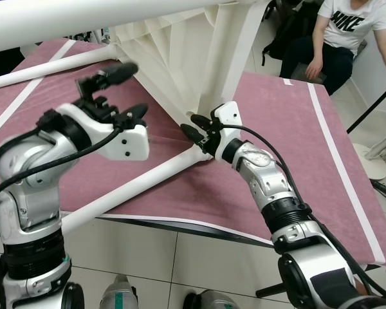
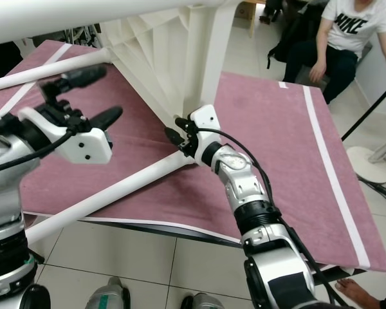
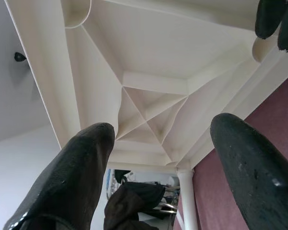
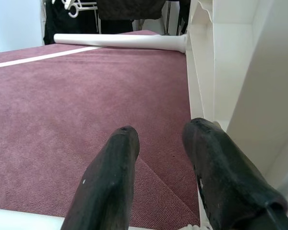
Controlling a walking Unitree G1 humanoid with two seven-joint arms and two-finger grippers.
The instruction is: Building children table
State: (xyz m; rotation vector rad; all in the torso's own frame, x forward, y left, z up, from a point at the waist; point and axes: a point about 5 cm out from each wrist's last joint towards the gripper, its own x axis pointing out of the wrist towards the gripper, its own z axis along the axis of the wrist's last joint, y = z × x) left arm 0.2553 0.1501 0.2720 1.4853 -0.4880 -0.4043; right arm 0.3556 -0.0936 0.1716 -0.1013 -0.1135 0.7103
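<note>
The right gripper [image 1: 194, 127] has its two black fingers [image 4: 110, 177] slightly parted with nothing between them, their tips at the corner of the white children's table [image 1: 180, 58], right where a white leg [image 1: 135, 183] meets its ribbed underside. The left gripper [image 1: 125, 90] hovers with fingers [image 3: 72, 177] spread wide and empty, just off that same underside and above the leg. The table lies tipped on its side on a maroon mat [image 1: 289, 129] with white stripes, another leg [image 1: 51, 67] jutting out behind it, and beyond the mat's far corner a seated person [image 1: 338, 32] in a white shirt.
</note>
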